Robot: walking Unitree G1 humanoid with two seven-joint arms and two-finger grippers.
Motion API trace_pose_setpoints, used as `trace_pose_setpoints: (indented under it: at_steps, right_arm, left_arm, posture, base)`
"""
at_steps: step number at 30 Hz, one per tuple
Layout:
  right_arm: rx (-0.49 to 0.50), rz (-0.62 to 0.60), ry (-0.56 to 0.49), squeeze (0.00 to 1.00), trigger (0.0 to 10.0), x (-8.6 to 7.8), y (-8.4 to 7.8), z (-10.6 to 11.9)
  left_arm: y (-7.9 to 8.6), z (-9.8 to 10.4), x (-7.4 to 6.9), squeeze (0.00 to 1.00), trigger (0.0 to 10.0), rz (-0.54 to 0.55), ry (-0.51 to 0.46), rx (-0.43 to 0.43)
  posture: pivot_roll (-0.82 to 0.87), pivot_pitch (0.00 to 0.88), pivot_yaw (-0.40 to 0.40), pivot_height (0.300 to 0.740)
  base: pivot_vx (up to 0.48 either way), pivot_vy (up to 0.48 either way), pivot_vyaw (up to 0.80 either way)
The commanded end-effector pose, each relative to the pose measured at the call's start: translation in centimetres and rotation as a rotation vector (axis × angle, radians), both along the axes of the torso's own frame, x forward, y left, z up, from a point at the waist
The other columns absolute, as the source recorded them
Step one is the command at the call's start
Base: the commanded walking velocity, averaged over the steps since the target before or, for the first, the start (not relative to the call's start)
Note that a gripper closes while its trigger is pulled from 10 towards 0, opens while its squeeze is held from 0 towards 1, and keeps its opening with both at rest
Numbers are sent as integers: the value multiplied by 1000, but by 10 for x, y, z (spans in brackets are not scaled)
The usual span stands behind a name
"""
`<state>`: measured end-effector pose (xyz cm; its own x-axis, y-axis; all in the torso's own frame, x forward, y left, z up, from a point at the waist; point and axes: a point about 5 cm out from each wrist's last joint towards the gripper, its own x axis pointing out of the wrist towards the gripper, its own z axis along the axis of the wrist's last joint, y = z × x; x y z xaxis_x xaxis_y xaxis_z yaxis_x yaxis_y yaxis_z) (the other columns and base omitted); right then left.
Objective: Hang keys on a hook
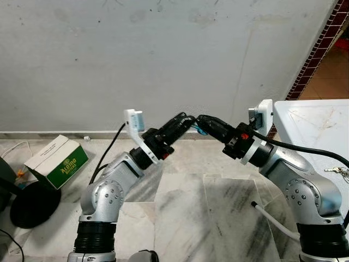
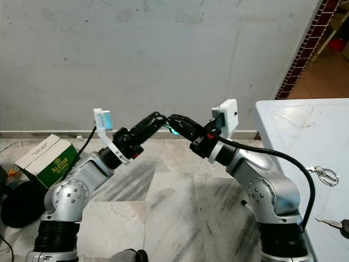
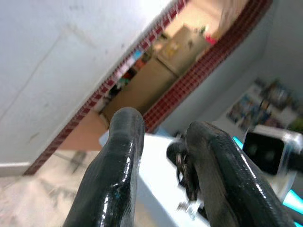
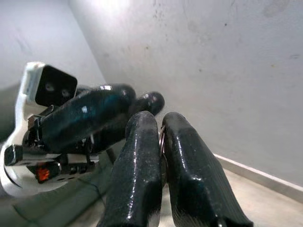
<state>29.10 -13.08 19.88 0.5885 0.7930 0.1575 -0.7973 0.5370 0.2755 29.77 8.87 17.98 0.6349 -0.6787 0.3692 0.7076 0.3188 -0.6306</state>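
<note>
Metal keys (image 3: 187,176) (axis unclear) between the right gripper's fingertips.

At the lower left of your left eye view a green-and-white carton (image 1: 57,160) lies on the marble floor (image 1: 218,213), beside a black round object (image 1: 32,204). A grey wall (image 1: 163,54) spans the top; a white table (image 1: 322,125) sits at right.

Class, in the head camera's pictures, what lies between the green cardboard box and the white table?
In both eye views the left gripper and right gripper meet tip to tip there, above bare marble floor.
</note>
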Motion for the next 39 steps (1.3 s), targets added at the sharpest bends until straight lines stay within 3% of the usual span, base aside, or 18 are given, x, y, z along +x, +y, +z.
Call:
trace_pose_setpoints:
  at_steps: [1, 5, 13, 23, 39]
  right_arm:
    - [49, 8, 24, 0, 10000, -1, 2, 1]
    - [112, 7, 64, 0, 10000, -2, 8, 0]
    - [157, -59, 94, 0, 10000, 2, 13, -3]
    - [176, -120, 97, 0, 10000, 9, 11, 1]
    - [176, -141, 96, 0, 10000, 12, 11, 2]
  left_arm:
    - [2, 5, -2, 0, 10000, 5, 5, -39]
    - [0, 10, -3, 0, 10000, 2, 27, -108]
    - [-11, 5, -11, 0, 10000, -69, 108, -154]
    - [-9, 1, -11, 0, 10000, -22, 179, -251]
    - [-18, 1, -14, 0, 10000, -85, 207, -254]
  posture:
    - [-85, 93, 34, 740]
    - [-83, 97, 28, 740]
    - [-83, 97, 28, 740]
    - [-85, 103, 26, 740]
    - [-88, 104, 27, 740]
  base:
    - [0, 0, 0]
    - [0, 0, 0]
    - [0, 0, 0]
    - [0, 0, 0]
    - [0, 0, 0]
